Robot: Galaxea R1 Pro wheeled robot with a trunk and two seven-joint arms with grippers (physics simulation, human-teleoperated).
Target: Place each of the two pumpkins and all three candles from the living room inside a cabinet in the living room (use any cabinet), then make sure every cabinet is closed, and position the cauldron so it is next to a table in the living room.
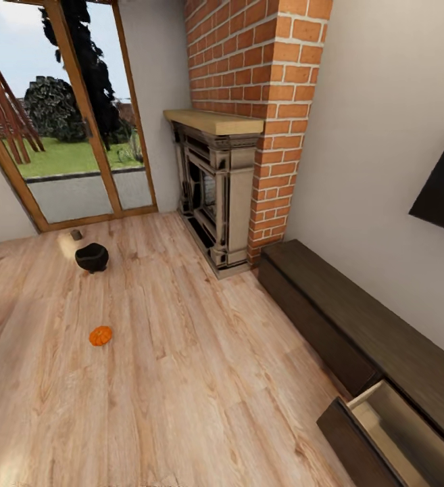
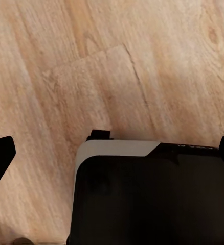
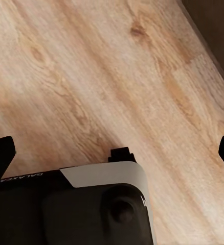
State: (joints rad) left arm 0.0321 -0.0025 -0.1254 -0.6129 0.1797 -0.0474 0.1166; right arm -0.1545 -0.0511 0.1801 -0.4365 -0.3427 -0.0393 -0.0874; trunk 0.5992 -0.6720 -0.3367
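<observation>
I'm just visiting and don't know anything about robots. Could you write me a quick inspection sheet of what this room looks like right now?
Surface: light wooden floor, bare in both wrist views.
Job's things: one orange pumpkin lies on the floor; the black cauldron stands farther off near the glass door; a pale candle sits just behind it. The long dark cabinet runs along the right wall, with one drawer pulled open at its near end.
Clutter: a small dark item beside the candle, too small to identify.
Hands: left hand and right hand are both open, holding nothing, above the floor.
Cables: nothing seen.
Surroundings: brick chimney with grey fireplace, garden beyond the glass door, dark screen on the wall.
</observation>
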